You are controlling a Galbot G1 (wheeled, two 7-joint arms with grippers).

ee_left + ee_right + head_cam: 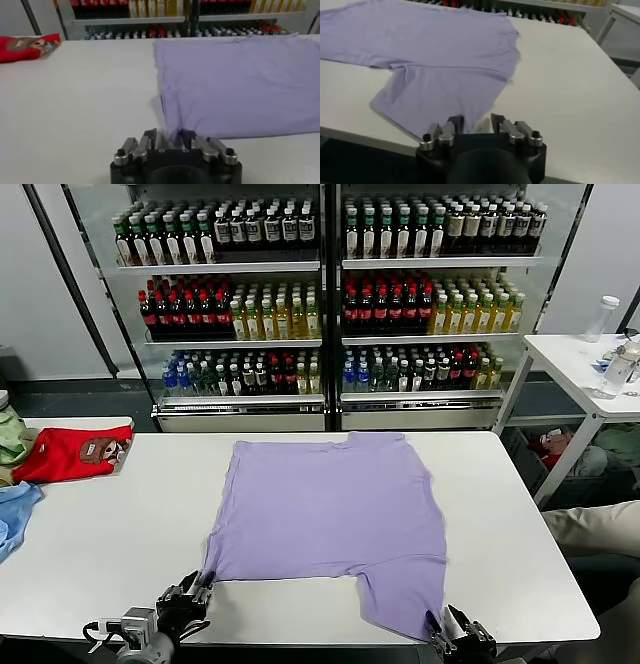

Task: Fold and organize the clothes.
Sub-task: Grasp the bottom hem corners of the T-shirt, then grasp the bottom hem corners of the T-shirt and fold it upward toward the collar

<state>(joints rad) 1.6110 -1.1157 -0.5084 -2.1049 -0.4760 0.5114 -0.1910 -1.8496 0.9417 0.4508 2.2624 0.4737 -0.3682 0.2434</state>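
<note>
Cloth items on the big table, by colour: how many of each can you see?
Lavender: 1, the T-shirt, both near corners at the left gripper and right gripper
Red: 1, garment
Light blue: 1, cloth
Green: 1, cloth
Total: 4

Beyond my white tabletop (100, 564), glass-fronted drink coolers (325, 304) fill the upper frame, with a second white table (575, 359) at far right.

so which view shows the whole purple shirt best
The head view: the whole purple shirt lies flat on the table. The left wrist view cuts off the shirt's right side; the right wrist view cuts off its left side.
</note>
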